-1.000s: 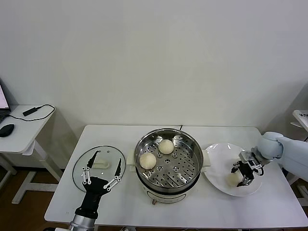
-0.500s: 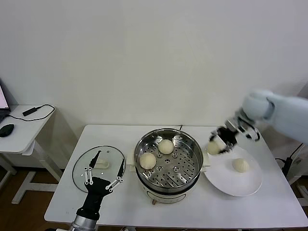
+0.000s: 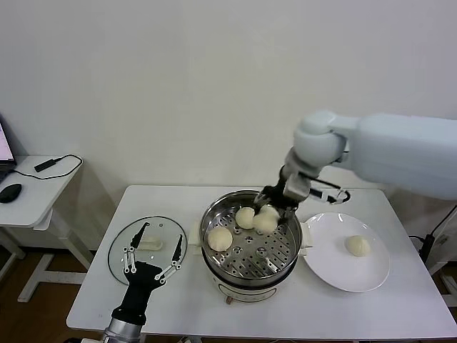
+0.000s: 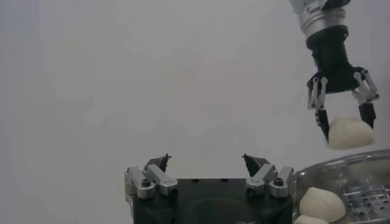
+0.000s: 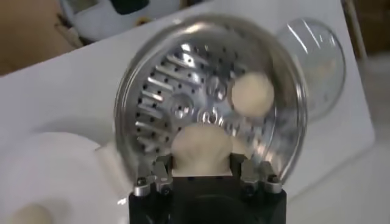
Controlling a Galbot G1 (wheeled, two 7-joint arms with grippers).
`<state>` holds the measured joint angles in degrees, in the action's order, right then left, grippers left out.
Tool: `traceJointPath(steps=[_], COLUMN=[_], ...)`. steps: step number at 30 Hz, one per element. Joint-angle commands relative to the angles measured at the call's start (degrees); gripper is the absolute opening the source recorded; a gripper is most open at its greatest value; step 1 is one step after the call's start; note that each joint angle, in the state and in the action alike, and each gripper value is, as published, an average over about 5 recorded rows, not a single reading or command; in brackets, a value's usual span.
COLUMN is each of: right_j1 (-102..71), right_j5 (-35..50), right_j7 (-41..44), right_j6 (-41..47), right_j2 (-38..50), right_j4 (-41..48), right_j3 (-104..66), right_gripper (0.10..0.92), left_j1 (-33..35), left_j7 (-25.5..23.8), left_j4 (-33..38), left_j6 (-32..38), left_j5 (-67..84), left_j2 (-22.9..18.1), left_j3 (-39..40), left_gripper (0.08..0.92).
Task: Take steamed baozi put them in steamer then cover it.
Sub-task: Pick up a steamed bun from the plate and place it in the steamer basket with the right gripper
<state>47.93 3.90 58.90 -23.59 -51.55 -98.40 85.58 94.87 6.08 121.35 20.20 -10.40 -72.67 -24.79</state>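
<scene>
Cream-white baozi (image 3: pixel 265 222) over the shiny perforated steel steamer (image 3: pixel 250 244); white plate (image 3: pixel 335 266).

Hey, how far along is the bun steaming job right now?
Two baozi already sit on the steamer's perforated tray, one nearer the front and one behind it. A third baozi is in hand: the right tool is shut on it above the tray. The left tool waits open by the glass cover. Left to do: the last baozi on the white plate, then covering the steamer.

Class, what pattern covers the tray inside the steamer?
Rows of small holes and slots in shiny steel tray; right wrist view shows it best.
</scene>
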Motion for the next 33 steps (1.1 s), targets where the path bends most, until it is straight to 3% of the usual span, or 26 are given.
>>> traceJointPath(steps=[1,17,33], right_j1=[-4.12,-13.07,-13.35], right_j5=[-11.94,-18.57,-18.03], right_j7=[-3.23,-2.74,-0.63], right_j6=[-8.99,-13.08,-11.89], right_j2=[-3.4,-3.78,-5.29], right_j4=[-5.07,-1.93,-1.35], right_j3=[-1.02,-4.1,-3.8], right_gripper=[0.644,0.642,0.712], left_j1=[-0.28,-0.72,-1.04], left_j7=[0.01,0.0,-0.01], left_j4=[-0.69,-1.5,-2.36], left_j6=[0.23,0.17,0.93], left_j5=[0.23,0.63,0.75], left_j2=[0.1,-0.08,-0.04], left_j3=[-0.02,-0.23,-0.32], left_gripper=[0.823,0.823,0.823])
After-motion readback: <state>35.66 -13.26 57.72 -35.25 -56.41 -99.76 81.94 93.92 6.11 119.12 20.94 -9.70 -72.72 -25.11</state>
